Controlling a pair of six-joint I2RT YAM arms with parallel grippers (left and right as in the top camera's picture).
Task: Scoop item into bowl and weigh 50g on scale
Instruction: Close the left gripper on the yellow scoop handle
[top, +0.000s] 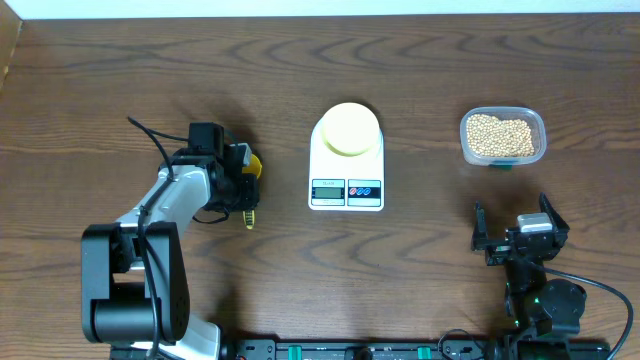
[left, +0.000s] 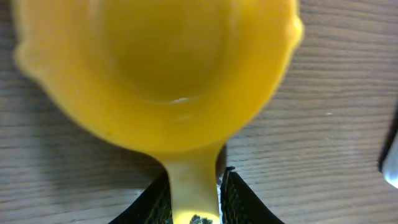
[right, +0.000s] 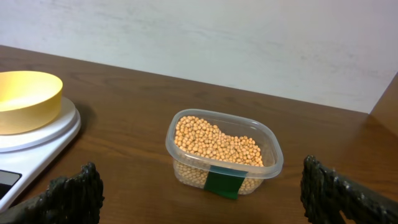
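Left fingers (left: 152, 204) clamping scoop (left: 155, 68) handle; right fingers (right: 68, 194) hanging apart. Beans (right: 214, 143) sitting in tub (right: 277, 160) right of scale (top: 346, 190). I'm judging them light, hard, rolling freely: taking by scoop, not pinching.

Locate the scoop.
In the overhead view the scoop is on the left side, left of the scale, with its handle pinched in the left gripper. The left wrist view shows its cup empty.
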